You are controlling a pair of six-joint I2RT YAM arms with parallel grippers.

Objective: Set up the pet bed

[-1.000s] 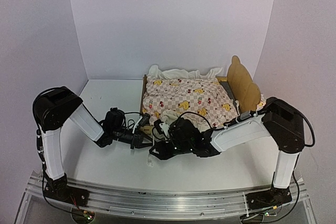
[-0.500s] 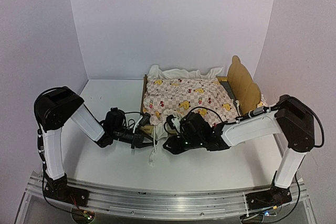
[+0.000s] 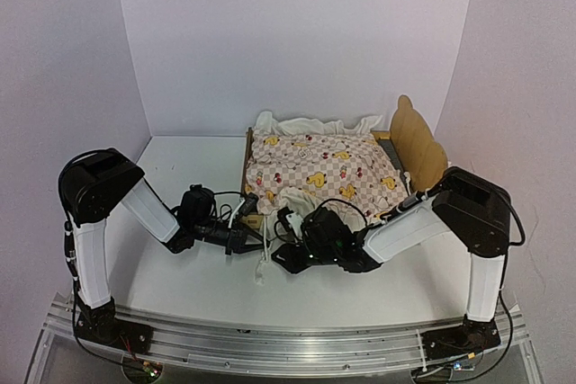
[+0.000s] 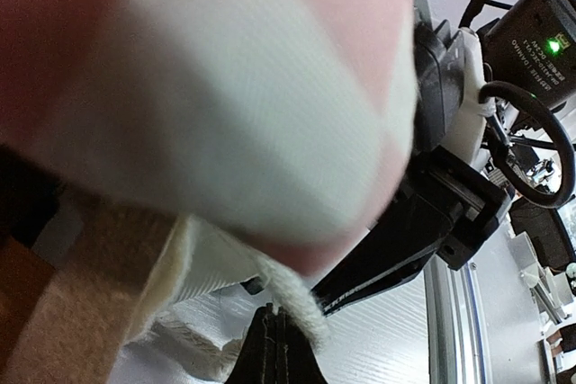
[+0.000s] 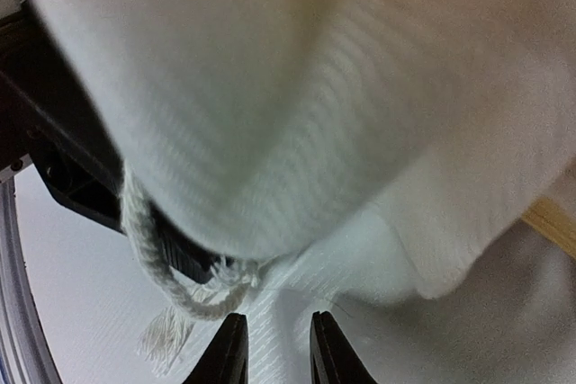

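Observation:
The pet bed (image 3: 416, 143), light wood with an ear-shaped headboard, stands at the back right. The pink checked duck quilt (image 3: 315, 168) is draped over it, its cream ruffle spilling off the near left corner. My left gripper (image 3: 244, 239) is low at that corner, shut, with a white cord (image 4: 292, 299) of the quilt lying against its tips (image 4: 273, 334). My right gripper (image 3: 286, 251) faces it from the right, under the hanging cream fabric (image 5: 315, 87). Its fingers (image 5: 232, 352) stand a little apart with only tabletop between them.
The loose white cord (image 3: 263, 265) trails onto the table (image 3: 162, 276) in front of the bed. White walls close in the back and both sides. In the left wrist view, the right arm's black wrist (image 4: 432, 222) is close by.
The right arm swung out and back near the bed's front corner, and its jaws narrowed. The white cord still hangs onto the table. The left arm held still.

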